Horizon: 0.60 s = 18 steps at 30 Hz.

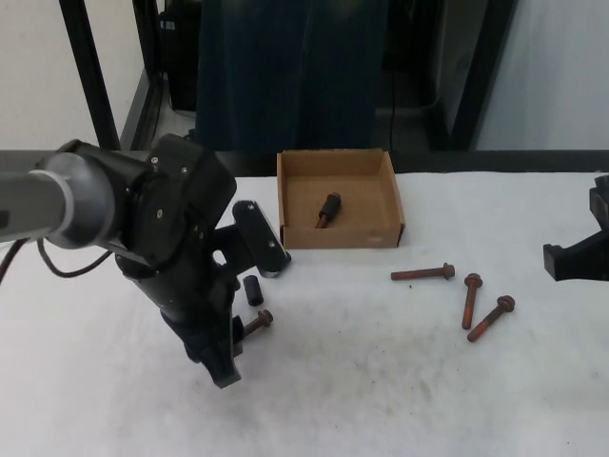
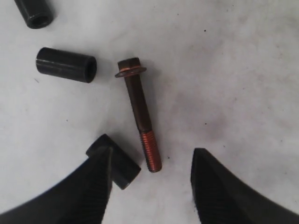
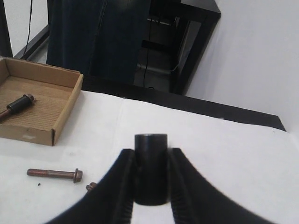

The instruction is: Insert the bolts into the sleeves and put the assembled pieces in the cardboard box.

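My left gripper [image 2: 152, 154] hangs open just above the white bench, its fingers either side of the threaded end of a rusty bolt [image 2: 138, 112] lying flat. Three black sleeves lie nearby: one [image 2: 65, 64] beside the bolt's head, one [image 2: 35, 11] farther off, one [image 2: 122, 164] partly behind a finger. In the high view the bolt [image 1: 257, 322] and one sleeve [image 1: 253, 289] lie beside the left arm [image 1: 181, 248]. My right gripper [image 3: 151, 156] is shut on an upright black sleeve [image 3: 151, 172] at the bench's right edge [image 1: 574, 259]. The cardboard box [image 1: 385, 195] holds one assembled piece [image 1: 328, 208].
Three loose bolts lie right of the middle: one [image 1: 422, 273] nearest the box, two more [image 1: 470, 300] [image 1: 491, 318] beside it. The nearest bolt [image 3: 53, 174] lies left of the right gripper. A dark frame and a person's dark clothing stand behind the bench.
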{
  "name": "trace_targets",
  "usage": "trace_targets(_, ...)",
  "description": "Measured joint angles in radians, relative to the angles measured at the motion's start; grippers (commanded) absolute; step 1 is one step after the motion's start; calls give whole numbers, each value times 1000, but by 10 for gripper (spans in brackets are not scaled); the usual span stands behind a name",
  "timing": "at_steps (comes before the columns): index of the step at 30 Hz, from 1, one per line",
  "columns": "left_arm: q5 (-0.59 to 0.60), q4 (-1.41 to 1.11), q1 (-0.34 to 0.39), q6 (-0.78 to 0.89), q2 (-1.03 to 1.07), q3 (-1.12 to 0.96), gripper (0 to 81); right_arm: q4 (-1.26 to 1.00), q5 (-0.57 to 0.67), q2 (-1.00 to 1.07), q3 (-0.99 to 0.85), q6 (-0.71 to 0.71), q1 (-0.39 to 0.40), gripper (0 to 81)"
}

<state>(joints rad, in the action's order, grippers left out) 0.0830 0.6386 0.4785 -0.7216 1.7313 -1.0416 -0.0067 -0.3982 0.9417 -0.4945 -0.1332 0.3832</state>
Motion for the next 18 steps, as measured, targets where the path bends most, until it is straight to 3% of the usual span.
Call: trace_targets(18,-25,-146,0,-26,70,-8,447,0,0,0,0,0,0,3)
